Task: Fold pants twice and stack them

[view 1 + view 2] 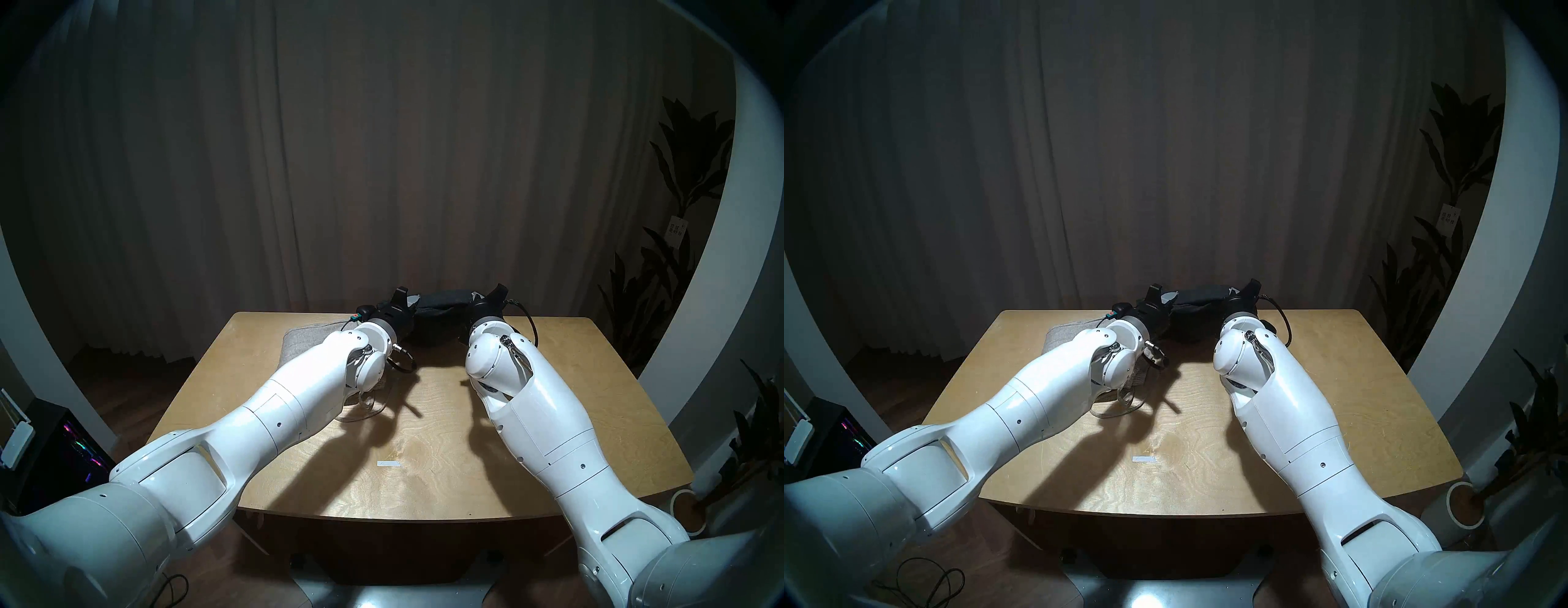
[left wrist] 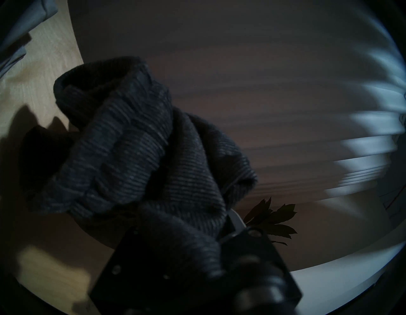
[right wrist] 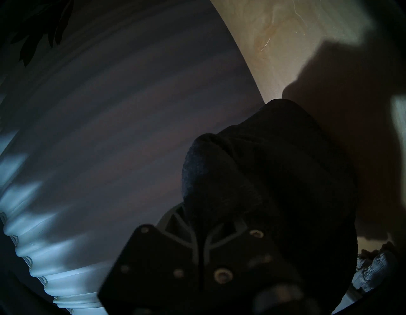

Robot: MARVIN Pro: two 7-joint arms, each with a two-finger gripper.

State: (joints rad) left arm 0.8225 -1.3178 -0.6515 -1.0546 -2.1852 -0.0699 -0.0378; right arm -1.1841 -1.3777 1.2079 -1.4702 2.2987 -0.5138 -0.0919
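Left tool [image 1: 408,300]: jaws pinched tight on one end of the black pants [image 1: 441,308]; the left wrist view shows ribbed dark knit [image 2: 140,158] bunched out of the clamp. Right tool [image 1: 479,297]: likewise closed on the opposite end, cloth [image 3: 270,176] draped over its fingers. Both tools point roughly level, toward the curtain [image 1: 382,148].

Black pants hang between the two tools over the far edge of the table [image 1: 551,382], long axis running left–right, middle sagging toward the tabletop.

Grey pants [image 1: 303,339] lie folded on the table's far left, partly under the left arm, pale cord [image 1: 365,407] trailing toward the near side.
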